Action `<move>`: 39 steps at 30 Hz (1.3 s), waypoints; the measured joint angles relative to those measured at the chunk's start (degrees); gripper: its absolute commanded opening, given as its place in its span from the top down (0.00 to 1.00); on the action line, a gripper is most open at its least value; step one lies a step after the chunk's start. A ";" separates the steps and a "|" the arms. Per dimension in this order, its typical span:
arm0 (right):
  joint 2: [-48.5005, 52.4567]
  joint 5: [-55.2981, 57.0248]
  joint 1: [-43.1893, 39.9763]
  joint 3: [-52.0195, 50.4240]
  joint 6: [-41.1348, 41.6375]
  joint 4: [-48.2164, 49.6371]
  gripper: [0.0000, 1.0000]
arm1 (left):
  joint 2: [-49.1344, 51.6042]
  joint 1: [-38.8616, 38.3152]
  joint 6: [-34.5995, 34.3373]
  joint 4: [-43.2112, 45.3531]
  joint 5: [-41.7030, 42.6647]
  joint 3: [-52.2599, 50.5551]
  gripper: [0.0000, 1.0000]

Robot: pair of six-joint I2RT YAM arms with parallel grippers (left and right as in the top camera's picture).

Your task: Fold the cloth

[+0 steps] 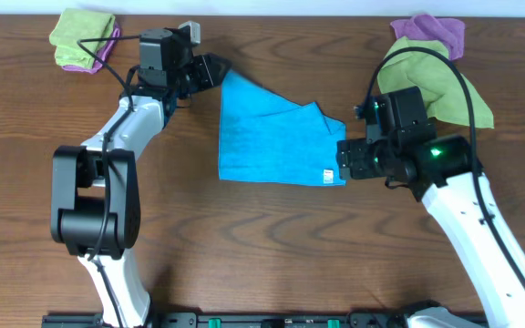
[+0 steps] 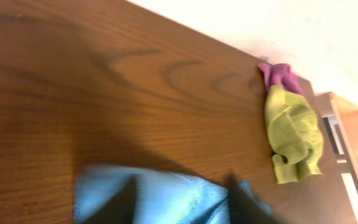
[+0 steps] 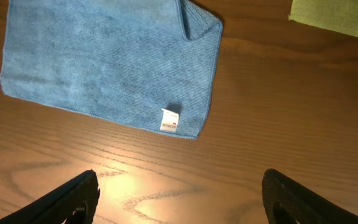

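Blue and soft, the cloth (image 1: 272, 137) is lying near the middle of the wooden table (image 1: 272, 260), between the two arms. It is doubled over on itself in a lopsided way: one layer is sitting askew on the other, so a pointed corner is sticking out at the far left and a second edge is showing along the far right. Its white tag (image 1: 328, 175) is showing at the near right corner. The left gripper (image 1: 210, 71) is hovering at the cloth's far left corner. In the left wrist view its two dark fingers (image 2: 124, 200) are standing apart with blurred blue fabric showing between and below them — whether they are touching it I cannot tell. The right gripper (image 1: 344, 162) is sitting just beside the near right corner, next to the tag. In the right wrist view its fingers (image 3: 73, 198) are spreading wide over bare wood, gripping nothing and staying clear of the cloth's edge. A lime-green cloth (image 1: 445, 87) is lying behind the right arm, with a purple cloth (image 1: 431, 29) peeking out beyond it — and a second green-and-purple bundle (image 1: 82, 38) is resting toward the far left corner of the table, well apart from the blue one.
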 measured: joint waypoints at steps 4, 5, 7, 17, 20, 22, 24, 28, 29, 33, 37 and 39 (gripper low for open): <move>0.61 -0.11 0.00 0.00 0.00 1.09 0.20 | 2.56 0.00 -1.03 -2.73 -0.46 0.07 0.04; 0.61 -0.13 0.00 0.00 -0.11 1.38 0.25 | 2.93 0.00 -1.03 -3.93 -0.39 0.07 0.01; 0.66 -0.15 0.00 0.00 -0.28 1.97 0.87 | 3.30 0.00 -0.57 -6.47 1.09 0.07 0.14; 4.46 0.52 -0.94 0.00 -0.52 7.43 0.99 | 0.96 -0.20 7.85 -29.44 7.50 0.35 0.95; 6.82 0.37 -1.44 0.00 -1.01 8.35 0.98 | -2.32 -0.63 10.73 -37.51 4.11 0.37 0.94; 9.55 -0.74 -1.51 0.00 -1.79 9.64 0.98 | -4.39 -1.51 12.79 -41.70 1.55 0.42 0.94; 12.59 -2.14 -1.51 0.00 -2.16 11.78 0.98 | -4.90 -2.95 14.29 -42.86 0.00 0.44 0.94; 17.79 -6.27 -1.51 0.00 -2.60 16.28 0.99 | -4.87 -7.74 15.78 -43.23 -2.95 0.35 0.94; 18.69 -7.37 -1.51 0.00 -2.69 17.29 0.98 | -4.85 -8.85 15.85 -43.28 -3.91 0.35 0.94; 21.49 -11.54 -1.51 0.00 -2.93 20.92 0.98 | -4.85 -12.74 15.72 -41.70 -8.96 -0.52 0.94; 24.13 -14.23 -1.31 -0.02 -3.04 24.98 0.98 | -4.85 -13.40 14.56 -38.16 -11.30 -4.35 0.94; 24.65 -14.67 -1.01 -0.02 -2.93 27.02 0.99 | -4.85 -13.38 14.01 -36.61 -12.00 -6.67 0.94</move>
